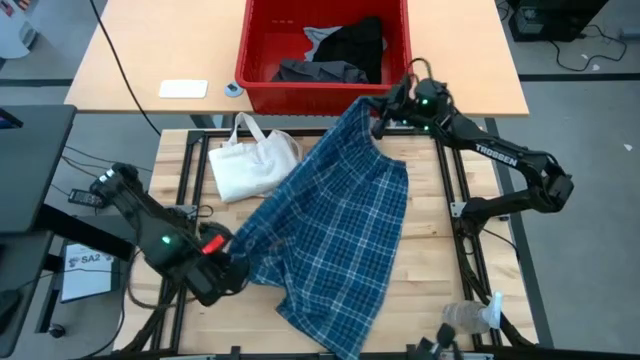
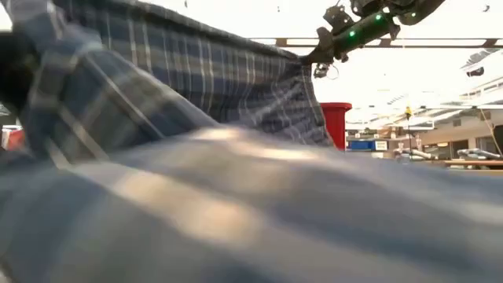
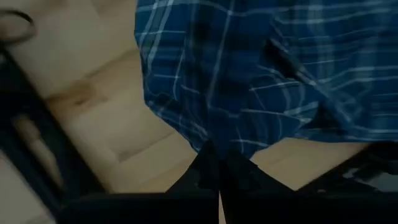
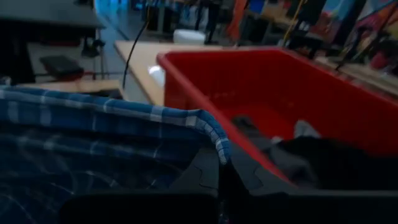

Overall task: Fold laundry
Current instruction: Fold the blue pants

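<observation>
A light wooden tabletop (image 1: 430,215) carries a blue-and-white plaid garment (image 1: 335,230) stretched corner to corner, beside a cream tote bag (image 1: 250,160). Behind its far edge a red bin (image 1: 325,50) holds dark clothes. The low view is mostly blocked by blurred plaid. The left gripper (image 1: 228,268) pinches the cloth near the left front corner; the right gripper (image 1: 385,118) pinches it raised at the far edge.
</observation>
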Motion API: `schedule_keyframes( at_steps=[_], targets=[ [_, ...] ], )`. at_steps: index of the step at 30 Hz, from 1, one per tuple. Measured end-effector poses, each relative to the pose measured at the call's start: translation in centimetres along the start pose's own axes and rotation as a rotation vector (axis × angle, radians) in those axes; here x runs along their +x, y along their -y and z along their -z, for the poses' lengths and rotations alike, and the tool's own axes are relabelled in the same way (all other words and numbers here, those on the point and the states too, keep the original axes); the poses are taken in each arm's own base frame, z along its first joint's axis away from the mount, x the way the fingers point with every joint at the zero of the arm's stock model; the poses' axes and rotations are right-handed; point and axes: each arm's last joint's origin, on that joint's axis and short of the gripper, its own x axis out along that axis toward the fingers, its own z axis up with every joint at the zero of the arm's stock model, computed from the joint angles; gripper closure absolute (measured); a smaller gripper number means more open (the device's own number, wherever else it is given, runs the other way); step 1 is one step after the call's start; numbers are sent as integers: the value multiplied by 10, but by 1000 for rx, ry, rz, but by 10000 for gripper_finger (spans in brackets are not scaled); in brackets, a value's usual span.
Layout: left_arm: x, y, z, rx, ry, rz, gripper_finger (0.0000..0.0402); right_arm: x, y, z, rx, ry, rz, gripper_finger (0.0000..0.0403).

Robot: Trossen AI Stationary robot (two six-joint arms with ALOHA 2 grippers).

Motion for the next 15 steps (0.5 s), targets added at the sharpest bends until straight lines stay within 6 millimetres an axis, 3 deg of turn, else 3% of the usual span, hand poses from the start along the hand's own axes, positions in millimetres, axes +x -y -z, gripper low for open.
schedule_keyframes(
  at_steps=[4, 7, 10, 15],
  targets=[
    [-28, 2, -13, -2, 12, 111, 401, -10, 18, -23, -9, 37, 31, 394],
    [-35, 6, -14, 15, 6, 160, 401, -17, 24, -32, 16, -15, -8, 394],
    [-20, 30, -10, 38, -50, 187, 401, -20, 20, -20, 61, -181, -79, 394],
    [20, 78, 1, 73, -89, 218, 401, -28, 10, 20, 173, -513, -96, 394]
  ],
)
